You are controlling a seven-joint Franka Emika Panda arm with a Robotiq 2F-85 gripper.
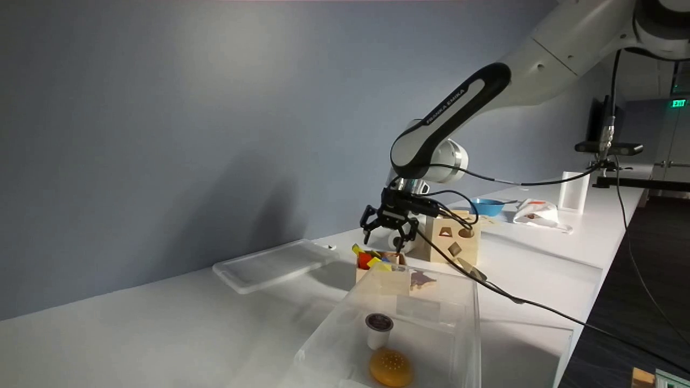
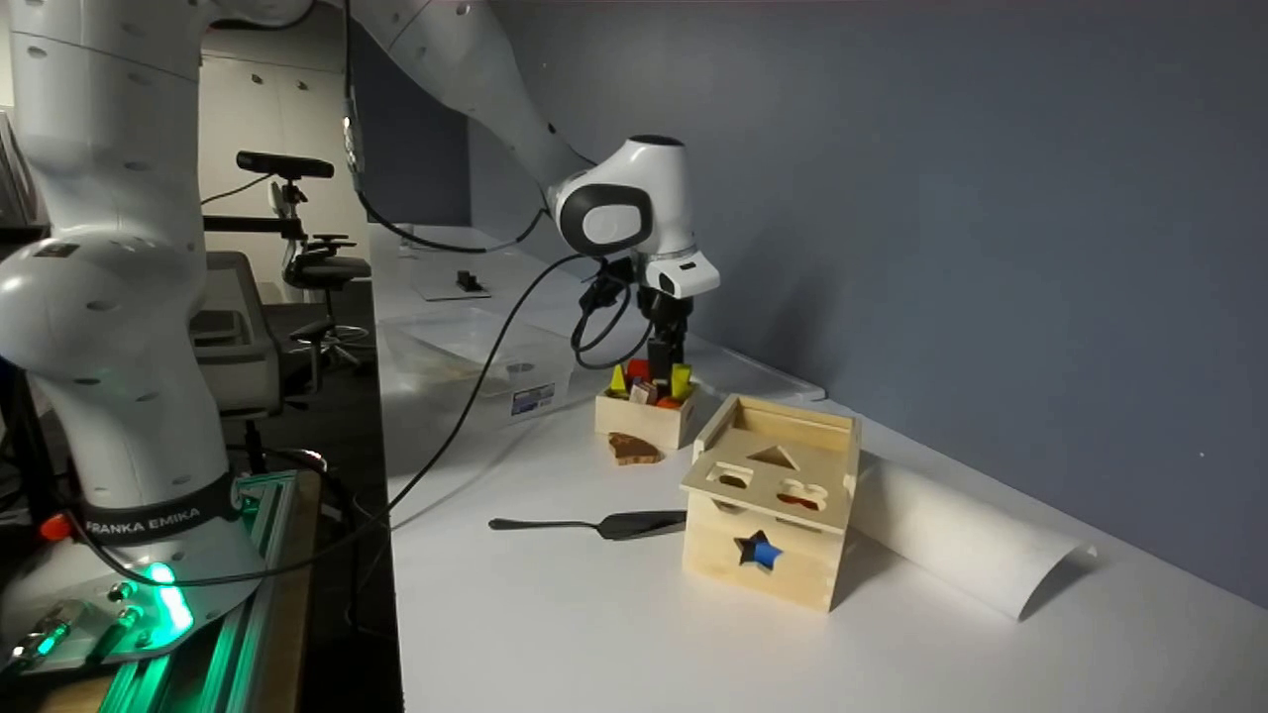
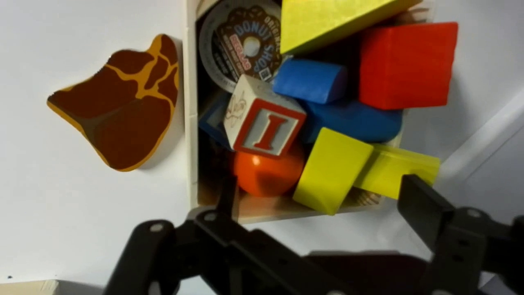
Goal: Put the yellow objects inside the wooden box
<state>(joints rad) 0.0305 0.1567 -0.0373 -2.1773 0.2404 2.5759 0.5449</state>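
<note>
Over the low wooden box (image 2: 644,423), gripper (image 1: 383,244) is hanging with jaws spread, fingers (image 3: 425,209) well apart and pointing down. Wrist view: one finger sits over the box's lower left corner, the other at lower right, overlapping the end of a yellow block (image 3: 396,170). A second yellow block (image 3: 333,170), tilted, shows in the gap between the fingers, right beside the first. Contact with block or box wall: can't tell from these angles. In an exterior view a fingertip shows down among the piece tops, just beside a yellow one.

Arm (image 1: 560,59): forearm slopes down toward the box, wrist bent so the hand drops roughly vertical. Base (image 2: 158,535) is well apart from the box, lit green, with the upper links rising from it and reaching across.

Task status as seen: both yellow blocks plus a large yellow wedge (image 3: 327,24) are in the box, heaped with the rest. End of the right-hand block shows past the rim; so does part of the red block (image 3: 407,65). Also in there: blue pieces (image 3: 311,80), letter block (image 3: 268,127) tipped on a corner, orange ball (image 3: 268,174), coffee pod (image 3: 241,41) lid up.

Outside it: brown steak-shaped piece (image 3: 123,106) flat on the white table (image 2: 535,614), just beside the box wall. Taller wooden cube (image 2: 768,535) with cut-out holes stands near, in both exterior views.
</note>
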